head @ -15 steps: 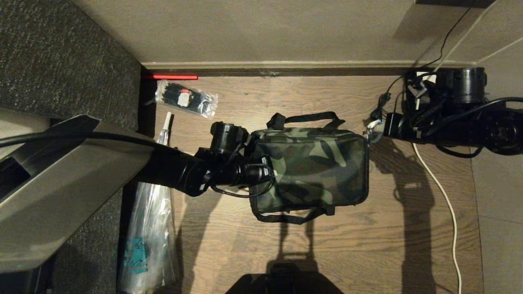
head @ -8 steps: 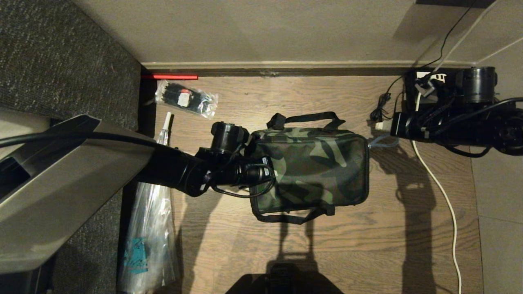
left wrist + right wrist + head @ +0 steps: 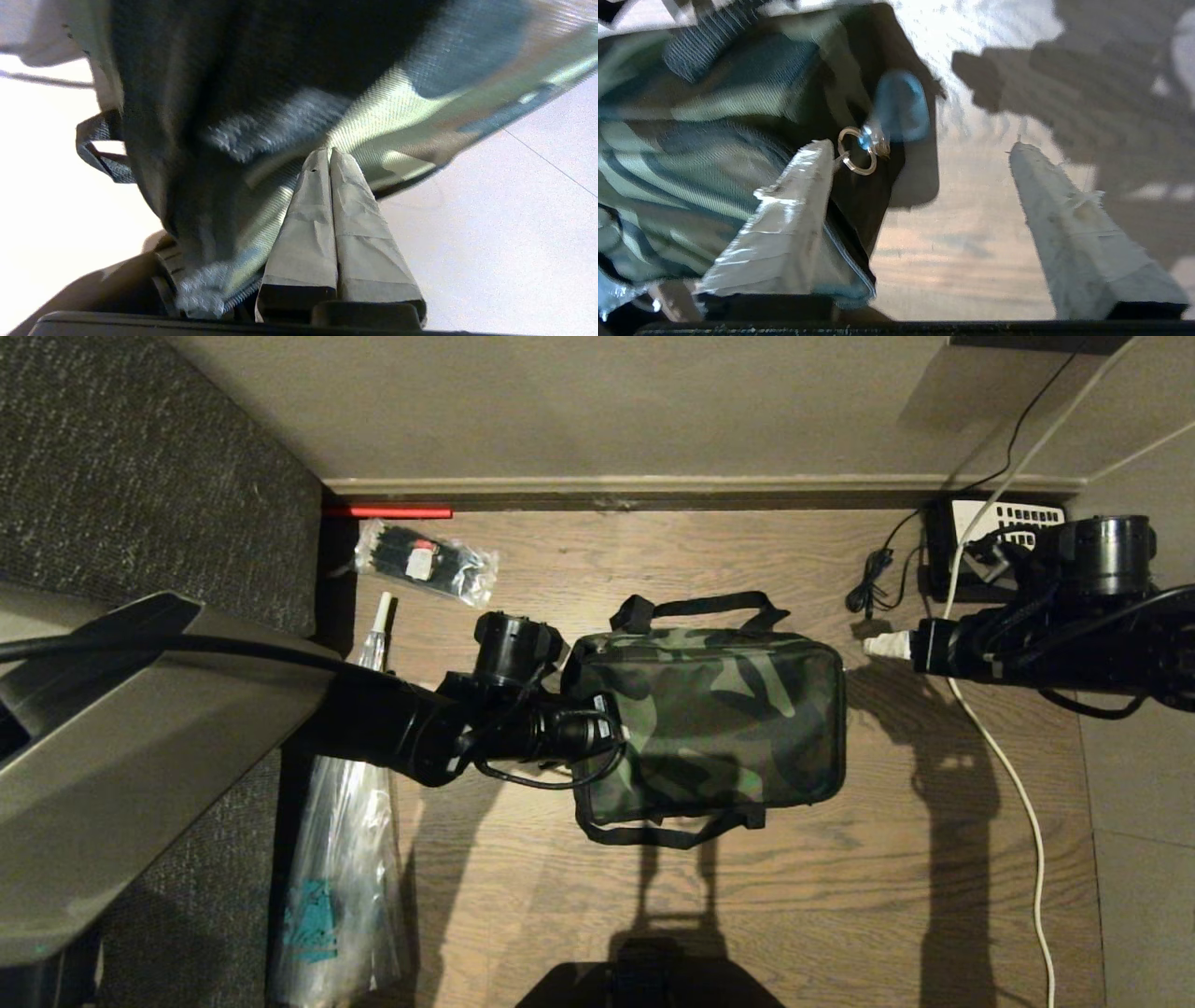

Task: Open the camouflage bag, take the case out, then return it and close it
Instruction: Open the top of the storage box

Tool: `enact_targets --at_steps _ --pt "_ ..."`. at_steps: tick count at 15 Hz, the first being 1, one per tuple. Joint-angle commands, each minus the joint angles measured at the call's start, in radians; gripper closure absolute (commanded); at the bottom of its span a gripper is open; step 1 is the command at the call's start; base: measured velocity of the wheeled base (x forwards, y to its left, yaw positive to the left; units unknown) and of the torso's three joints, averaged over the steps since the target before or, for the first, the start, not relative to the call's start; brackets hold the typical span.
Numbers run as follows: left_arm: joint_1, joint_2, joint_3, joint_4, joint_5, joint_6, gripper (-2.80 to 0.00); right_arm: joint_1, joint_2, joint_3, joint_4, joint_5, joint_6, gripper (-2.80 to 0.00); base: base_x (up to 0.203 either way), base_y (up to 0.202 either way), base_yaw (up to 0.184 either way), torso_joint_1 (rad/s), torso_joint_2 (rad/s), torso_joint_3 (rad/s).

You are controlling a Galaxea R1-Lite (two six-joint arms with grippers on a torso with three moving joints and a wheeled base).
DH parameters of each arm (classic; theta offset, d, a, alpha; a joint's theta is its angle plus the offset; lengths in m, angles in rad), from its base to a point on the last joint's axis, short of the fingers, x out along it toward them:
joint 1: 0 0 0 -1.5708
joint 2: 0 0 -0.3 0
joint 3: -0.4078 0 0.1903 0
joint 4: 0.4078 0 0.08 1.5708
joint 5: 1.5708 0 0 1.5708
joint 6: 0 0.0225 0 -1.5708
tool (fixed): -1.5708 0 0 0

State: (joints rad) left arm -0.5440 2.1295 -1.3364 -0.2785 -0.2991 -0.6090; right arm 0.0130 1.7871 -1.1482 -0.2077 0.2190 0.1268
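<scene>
Beside camouflage bag (image 3: 719,723), right tool (image 3: 920,154) spread, left tool (image 3: 331,156) pinched.

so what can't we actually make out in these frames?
- The case: in no view; the camouflage bag looks shut in the head view.
- Left gripper: shut, tips against the fabric; a pinch cannot be told.
- Zipper line: blurred in the right wrist view behind the open right gripper.
</scene>
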Motion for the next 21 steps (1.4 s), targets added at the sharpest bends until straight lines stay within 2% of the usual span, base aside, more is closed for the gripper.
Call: enact_targets --at_steps 1,2,7,12,14,16,19,21 --pt "0.000 -0.060 0.017 0.002 -0.002 -0.021 0.00 -0.001 -0.010 0.041 -0.008 0.026 -0.003 -2.80 0.000 0.000 0.000 0.000 0.00 0.000" --pt "0.000 -0.100 0.031 0.009 0.000 -0.038 0.00 -0.001 -0.019 0.056 -0.032 0.066 -0.005 0.00 0.000 0.000 0.000 0.000 0.00 0.000" --pt "0.013 -0.267 0.171 0.014 0.017 -0.055 0.00 0.005 -0.021 0.116 -0.058 0.086 -0.009 0.00 0.000 0.000 0.000 0.000 0.00 0.000" --pt "0.043 -0.358 0.267 0.016 0.019 -0.053 0.00 0.032 -0.028 0.214 -0.059 0.091 0.002 0.00 0.000 0.000 0.000 0.000 0.00 0.000" --pt "0.065 -0.453 0.332 0.031 0.026 -0.055 0.00 0.038 -0.025 0.208 -0.060 0.089 -0.001 0.00 0.000 0.000 0.000 0.000 0.00 0.000" --pt "0.121 -0.586 0.429 0.051 0.044 -0.052 0.00 0.044 -0.029 0.200 -0.061 0.089 -0.002 0.00 0.000 0.000 0.000 0.000 0.00 0.000" --pt "0.295 -0.808 0.632 0.056 0.049 -0.048 0.00 0.056 -0.049 0.202 -0.061 0.088 0.000 0.00 0.000 0.000 0.000 0.000 0.00 0.000" --pt "0.376 -0.957 0.778 0.044 0.043 -0.048 0.00 0.056 -0.072 0.198 -0.061 0.088 0.000 0.00 0.000 0.000 0.000 0.000 0.00 0.000"
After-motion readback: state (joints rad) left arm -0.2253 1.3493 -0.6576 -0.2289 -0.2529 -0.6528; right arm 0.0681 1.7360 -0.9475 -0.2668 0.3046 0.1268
